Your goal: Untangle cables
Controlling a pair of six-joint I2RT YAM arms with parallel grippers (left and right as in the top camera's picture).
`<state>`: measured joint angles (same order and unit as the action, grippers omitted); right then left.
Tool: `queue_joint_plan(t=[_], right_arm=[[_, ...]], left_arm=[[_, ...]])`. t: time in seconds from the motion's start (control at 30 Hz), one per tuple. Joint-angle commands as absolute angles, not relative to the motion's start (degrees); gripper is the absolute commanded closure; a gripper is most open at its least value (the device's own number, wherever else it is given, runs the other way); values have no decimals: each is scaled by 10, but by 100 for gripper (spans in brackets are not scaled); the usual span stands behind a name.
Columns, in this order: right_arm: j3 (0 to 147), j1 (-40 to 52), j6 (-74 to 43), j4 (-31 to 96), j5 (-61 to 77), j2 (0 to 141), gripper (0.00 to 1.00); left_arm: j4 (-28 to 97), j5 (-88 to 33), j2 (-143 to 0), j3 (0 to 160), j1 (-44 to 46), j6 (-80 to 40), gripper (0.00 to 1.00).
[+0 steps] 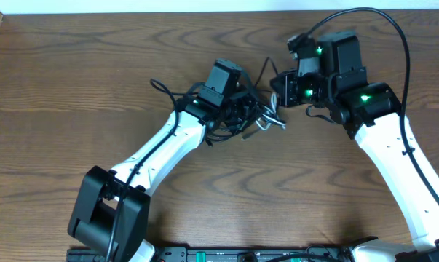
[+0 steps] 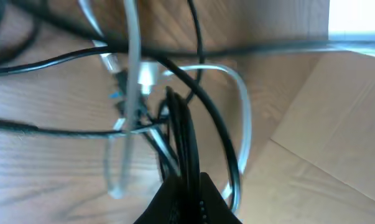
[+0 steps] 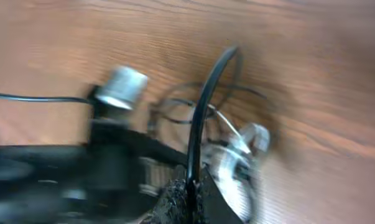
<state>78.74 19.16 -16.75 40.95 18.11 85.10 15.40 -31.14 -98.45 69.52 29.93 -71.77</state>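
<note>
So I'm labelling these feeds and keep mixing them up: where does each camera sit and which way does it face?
Overhead: above the table, looking straight down; left arm and right arm show, meeting mid-table.
Left wrist: on the left arm, looking along the shut left pincer at the black cable and white cable.
Right wrist: on the right arm, blurred, facing the tabletop; the right pincer grips the black cable.
Shared: both wrist views show the black cable over the wood.

Matt brown wood-grain table (image 1: 59, 73), smooth glossy black cable (image 2: 50, 130), smooth white cable (image 2: 132, 37), matt cardboard (image 2: 324, 124).
</note>
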Motion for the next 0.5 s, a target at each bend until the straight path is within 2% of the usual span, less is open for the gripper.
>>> queue_joint_plan(t=[0.0,0.1,0.23,0.37,0.47], right_arm=[[793,166,-214,456,-25,849,99],[793,110,-227,495,-82,849,99],[793,32,-224,504,-82,849,99],[793,-11,-207,509,-119,849,99],[793,-40,-208,521,-130,849,99]], left_arm=[[193,-288,-976,694,255,-583,93],[246,-277,-954,695,221,-462,93],[256,-416,-898,695,172,-327,93],[254,-542,-852,695,129,-264,93],[271,-524,-829,695,83,-218,92]])
